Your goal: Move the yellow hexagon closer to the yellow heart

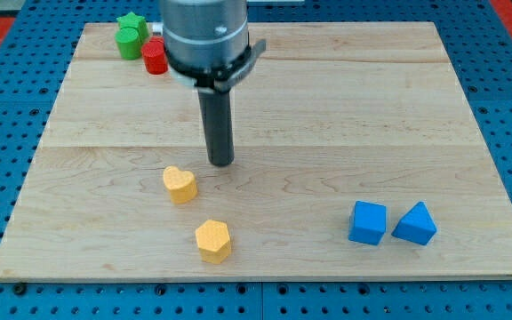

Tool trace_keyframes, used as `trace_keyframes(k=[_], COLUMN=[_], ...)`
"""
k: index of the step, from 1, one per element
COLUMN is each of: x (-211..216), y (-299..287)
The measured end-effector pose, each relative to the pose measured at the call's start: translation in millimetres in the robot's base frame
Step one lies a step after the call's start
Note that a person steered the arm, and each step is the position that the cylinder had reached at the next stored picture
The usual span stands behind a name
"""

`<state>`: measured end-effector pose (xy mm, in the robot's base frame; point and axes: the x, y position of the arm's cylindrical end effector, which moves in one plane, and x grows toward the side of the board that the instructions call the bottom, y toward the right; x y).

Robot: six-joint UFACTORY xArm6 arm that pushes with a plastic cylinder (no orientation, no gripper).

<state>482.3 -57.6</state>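
Camera view, my tip [222, 163] was set on the bench [327, 107], just above-right of the yellow heart [180, 185], yellow hexagon [212, 240] lay below it (no fingers were fitted).

My tip [222, 163] stands just up-right of the heart [180, 185]; the hexagon [212, 240] lies near the heart, toward the view's bottom-right

Bench [345, 107], pale wood. Top left: green star [133, 22], green cylinder [129, 43], red cylinder [155, 56], clustered close. Bottom right: blue cube [367, 222] just beside blue triangular block [415, 224].
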Motion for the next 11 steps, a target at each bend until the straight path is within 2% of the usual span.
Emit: trace_keyframes(k=[1,2,3,4,6,7,8,10,11], x=[32,77,51,34,39,82,108,105,100], y=[-86,-124,-133,-99,83,105,80,-53,-84])
